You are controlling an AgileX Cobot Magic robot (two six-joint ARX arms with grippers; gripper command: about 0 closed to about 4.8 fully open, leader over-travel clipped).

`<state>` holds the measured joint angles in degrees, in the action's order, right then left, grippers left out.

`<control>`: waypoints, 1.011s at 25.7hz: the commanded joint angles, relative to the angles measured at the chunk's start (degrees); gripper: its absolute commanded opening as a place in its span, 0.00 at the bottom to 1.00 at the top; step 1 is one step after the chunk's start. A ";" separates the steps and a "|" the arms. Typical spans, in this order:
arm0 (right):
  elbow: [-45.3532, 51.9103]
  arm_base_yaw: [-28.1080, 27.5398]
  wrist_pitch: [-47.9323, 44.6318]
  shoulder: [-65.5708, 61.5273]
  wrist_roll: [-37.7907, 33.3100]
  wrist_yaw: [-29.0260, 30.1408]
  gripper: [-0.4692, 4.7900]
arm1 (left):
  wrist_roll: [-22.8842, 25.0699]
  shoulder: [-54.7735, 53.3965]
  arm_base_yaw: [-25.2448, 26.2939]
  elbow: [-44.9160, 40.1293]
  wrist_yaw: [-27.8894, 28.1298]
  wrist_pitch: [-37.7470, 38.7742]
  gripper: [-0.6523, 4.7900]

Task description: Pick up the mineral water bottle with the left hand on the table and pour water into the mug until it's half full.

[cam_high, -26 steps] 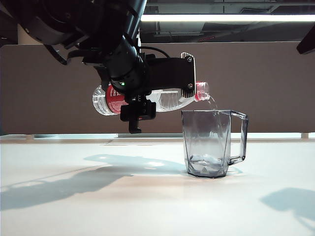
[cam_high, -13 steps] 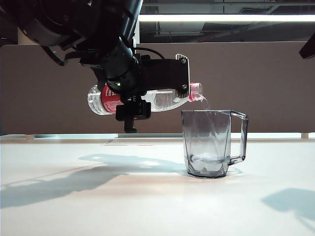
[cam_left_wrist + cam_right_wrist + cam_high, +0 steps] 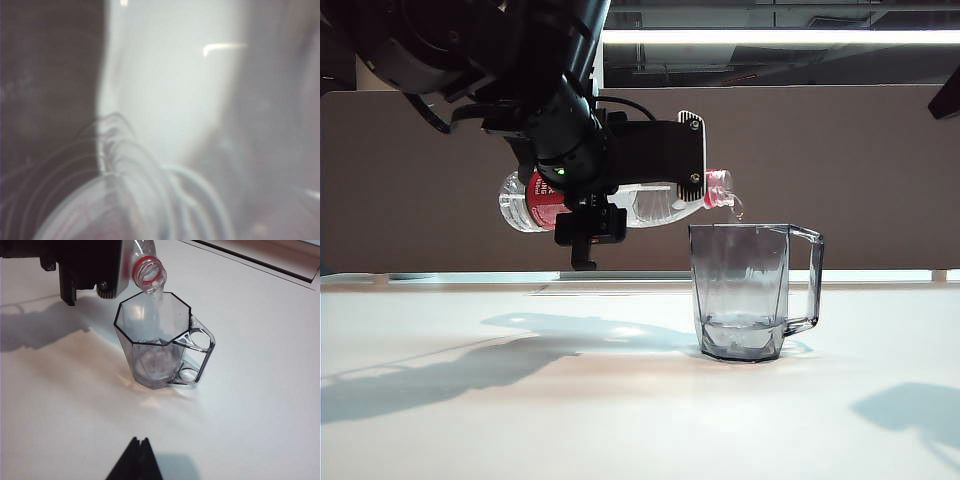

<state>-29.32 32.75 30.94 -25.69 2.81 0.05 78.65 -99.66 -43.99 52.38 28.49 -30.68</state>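
Observation:
My left gripper [image 3: 690, 160] is shut on the mineral water bottle [image 3: 655, 205] and holds it about level above the table [image 3: 620, 400]. The bottle's red-ringed neck [image 3: 719, 188] reaches over the mug's rim, and only a thin trickle leaves it. The smoky-grey mug [image 3: 745, 290] stands upright with a shallow layer of water at its bottom. In the right wrist view the open bottle mouth [image 3: 148, 271] hangs over the mug [image 3: 155, 355], handle turned away from the left gripper. The left wrist view shows only blurred bottle ribs [image 3: 130, 190]. My right gripper [image 3: 140, 440] is shut, empty, short of the mug.
A brown wall panel [image 3: 860, 170] runs behind the table's far edge. A strip light [image 3: 770, 36] glows overhead. Shadows of both arms lie on the white tabletop, left of the mug and at the front right [image 3: 910, 410].
The left gripper and bottle have shifted slightly left. The steady stream into the mug has thinned to a trickle, and the water in the mug has settled.

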 commanded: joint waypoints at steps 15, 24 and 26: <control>-0.15 0.04 -1.14 0.11 0.22 0.09 0.08 | 0.44 0.61 -0.04 0.61 -0.22 -2.69 0.61; -0.15 0.04 -1.16 0.11 0.22 0.09 0.08 | 0.55 0.61 -0.04 0.61 -0.22 -2.69 0.61; -0.15 0.04 -1.16 0.11 0.22 0.09 0.08 | 1.40 0.61 -0.04 0.61 -0.20 -2.69 0.61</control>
<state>-29.32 32.75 30.94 -25.69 2.81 0.05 79.13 -99.63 -43.97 52.38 28.49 -30.68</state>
